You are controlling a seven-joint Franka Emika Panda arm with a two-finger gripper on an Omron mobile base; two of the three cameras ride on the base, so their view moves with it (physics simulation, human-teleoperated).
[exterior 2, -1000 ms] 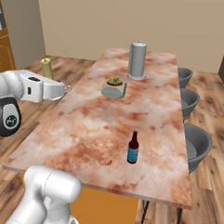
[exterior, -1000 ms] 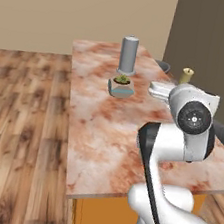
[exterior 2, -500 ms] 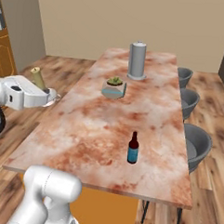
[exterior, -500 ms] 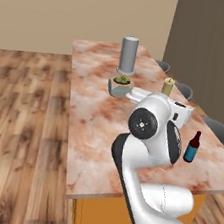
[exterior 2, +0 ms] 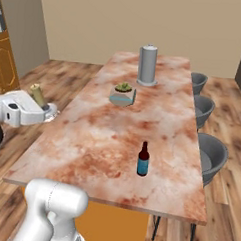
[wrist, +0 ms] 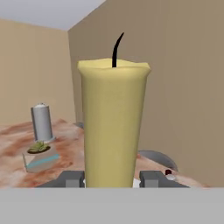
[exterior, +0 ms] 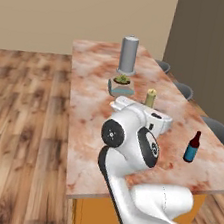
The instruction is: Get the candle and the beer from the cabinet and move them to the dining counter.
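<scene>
End effector [wrist: 112,180]: you see it clamped on the candle [wrist: 113,122], upright between its fingertips.
Beer [exterior 2: 143,159]: standing on the table [exterior 2: 162,119], well apart from your end effector.

**Even, soft rendered light**

Bright and diffuse throughout, no glare. The beer [exterior 2: 143,159] casts only a faint shadow on the dining counter [exterior 2: 101,141]. Base views look slightly soft; the candle [wrist: 113,124] appears crisp up close.
</scene>
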